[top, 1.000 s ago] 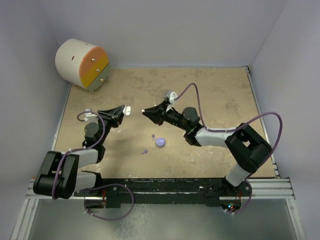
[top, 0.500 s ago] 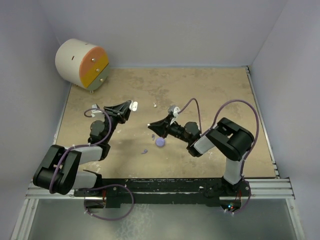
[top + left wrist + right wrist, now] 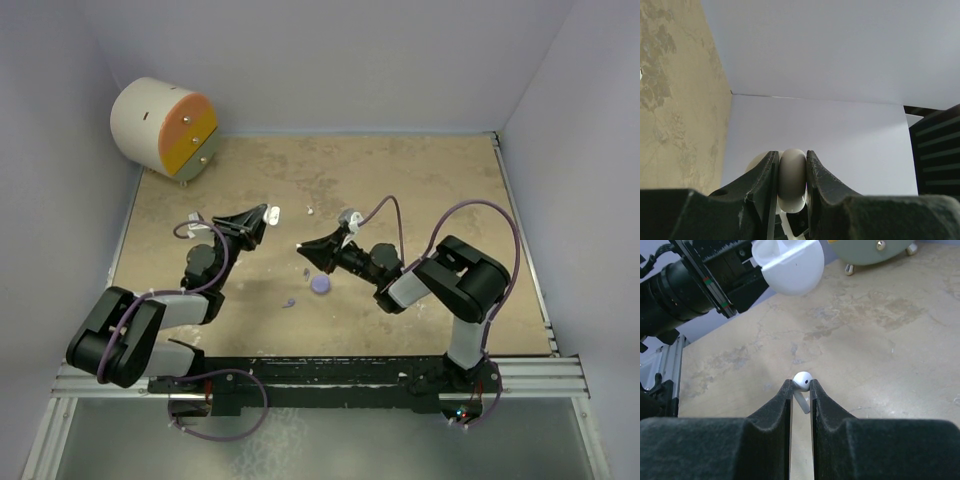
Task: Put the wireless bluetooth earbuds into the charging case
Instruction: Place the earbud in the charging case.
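Note:
My left gripper is shut on a white charging case, held up off the table. In the left wrist view the case sits squeezed between both fingers. My right gripper is shut on a white earbud, pinched at its fingertips with the stem pointing back between them. From the right wrist, the case hangs ahead and above, a little to the left. Another white earbud lies on the table behind the grippers. Two lilac earbuds lie near a lilac case.
A cream cylinder with an orange and yellow drawer front stands at the back left corner, and its feet show in the right wrist view. Pale walls enclose the beige table on three sides.
Over the last second my right gripper drew back and down with the earbud as the arm folded. My left gripper shifted right and slightly away with the case. The left one is nearly still in the last half second.

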You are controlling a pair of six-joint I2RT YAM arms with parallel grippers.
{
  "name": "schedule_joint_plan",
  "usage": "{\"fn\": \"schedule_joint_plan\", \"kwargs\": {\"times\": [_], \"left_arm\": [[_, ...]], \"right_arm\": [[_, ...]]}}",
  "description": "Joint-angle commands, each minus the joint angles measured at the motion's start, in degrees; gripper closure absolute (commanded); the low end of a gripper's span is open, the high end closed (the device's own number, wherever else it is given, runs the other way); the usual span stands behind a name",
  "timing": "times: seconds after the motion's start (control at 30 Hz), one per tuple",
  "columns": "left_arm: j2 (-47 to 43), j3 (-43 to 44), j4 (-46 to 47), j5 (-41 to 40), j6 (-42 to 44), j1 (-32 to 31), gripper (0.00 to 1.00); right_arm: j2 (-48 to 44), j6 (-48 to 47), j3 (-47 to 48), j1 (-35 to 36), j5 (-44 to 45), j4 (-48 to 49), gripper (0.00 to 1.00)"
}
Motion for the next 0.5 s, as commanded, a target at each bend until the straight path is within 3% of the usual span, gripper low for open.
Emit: {"fn": "schedule_joint_plan", "kwargs": {"times": [0.0, 0.47], "left_arm": [[0.9, -0.4, 6.0, -1.1, -1.4, -0.2, 1.0], [1.0, 2.4, 4.8, -0.5, -2.3, -0.3, 1.0]], "right_arm": [[-3.2, -3.4, 1.4, -0.3, 1.1, 46.4, 1.0], [-2.9, -4.4, 11.8, -2.6, -1.3, 46.3, 1.0]]}}
